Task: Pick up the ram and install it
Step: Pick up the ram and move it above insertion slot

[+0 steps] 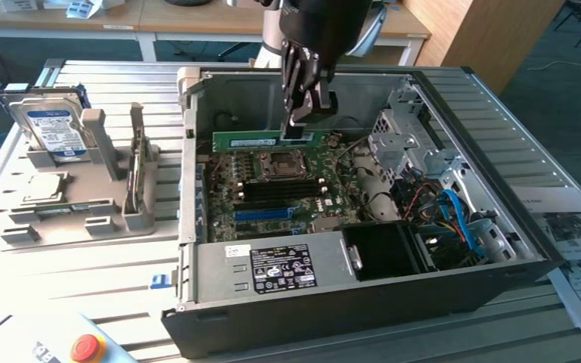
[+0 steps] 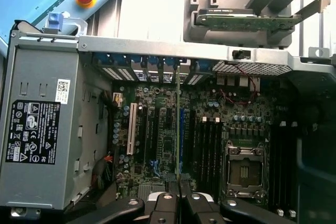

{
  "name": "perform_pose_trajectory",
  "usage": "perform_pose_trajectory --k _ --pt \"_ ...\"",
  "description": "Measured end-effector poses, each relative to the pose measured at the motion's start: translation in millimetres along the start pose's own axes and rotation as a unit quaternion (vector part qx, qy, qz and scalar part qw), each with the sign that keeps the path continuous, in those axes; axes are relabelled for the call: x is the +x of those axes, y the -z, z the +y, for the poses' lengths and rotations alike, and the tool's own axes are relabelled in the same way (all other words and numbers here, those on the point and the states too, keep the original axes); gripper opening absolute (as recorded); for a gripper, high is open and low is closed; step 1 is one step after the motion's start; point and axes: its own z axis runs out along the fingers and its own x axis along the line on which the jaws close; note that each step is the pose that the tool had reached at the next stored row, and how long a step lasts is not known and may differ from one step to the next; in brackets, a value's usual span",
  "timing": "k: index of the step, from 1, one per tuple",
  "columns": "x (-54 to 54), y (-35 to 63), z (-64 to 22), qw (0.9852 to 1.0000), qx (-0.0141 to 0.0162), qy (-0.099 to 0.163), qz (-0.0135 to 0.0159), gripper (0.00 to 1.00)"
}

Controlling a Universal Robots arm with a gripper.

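My gripper (image 1: 299,133) hangs inside the open computer case (image 1: 492,249), shut on the ram (image 1: 255,140). The ram is a long thin green stick held level on its long edge, above the motherboard (image 1: 316,178) near the case's back wall. It sticks out from the fingers toward the exterior view's left. In the wrist view the ram (image 2: 178,124) appears edge-on as a thin line running out from between the gripper (image 2: 179,202) fingers, over the blue expansion slot, left of the memory slots (image 2: 207,145). The ram is above the board, not seated.
A grey parts stand (image 1: 88,212) at the exterior view's left holds a hard drive (image 1: 54,128) and a square silver chip (image 1: 43,187). The power supply (image 1: 270,268) and a black fan housing (image 1: 392,249) fill the case's near side. Cables (image 1: 452,212), drive cage (image 1: 411,136), red stop button (image 1: 87,346), papers (image 1: 578,242).
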Motion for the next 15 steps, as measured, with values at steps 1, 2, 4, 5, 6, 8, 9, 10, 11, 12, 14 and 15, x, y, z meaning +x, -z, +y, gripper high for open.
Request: perform_pose_trajectory --k 1,2,4,5,6,8,9,10,11,12,14,15 --pt "-1.0 0.0 -0.4 1.0 0.0 0.0 0.0 0.12" --pt "-2.0 0.0 -0.9 1.0 0.0 0.0 0.0 0.12" --pt "-3.9 0.0 -1.8 1.0 0.0 0.0 -0.0001 0.12" --pt "-5.1 0.0 -2.3 1.0 0.0 0.0 0.0 0.12" --pt "-6.2 0.1 -2.9 1.0 0.0 0.0 0.0 0.12" --pt "-8.3 0.1 -4.1 1.0 0.0 0.0 -0.0001 0.12" --pt "-9.2 0.2 -4.8 1.0 0.0 0.0 0.0 0.12" --pt "-10.0 0.2 -5.5 1.0 0.0 0.0 0.0 0.12" --pt "-11.0 0.3 -6.3 1.0 0.0 0.0 0.0 0.12" --pt "-11.9 0.3 -7.0 1.0 0.0 0.0 0.0 0.12" --pt "-13.2 0.4 -8.0 1.0 0.0 0.0 0.0 0.12" --pt "-13.2 0.4 -8.1 1.0 0.0 0.0 0.0 0.12"
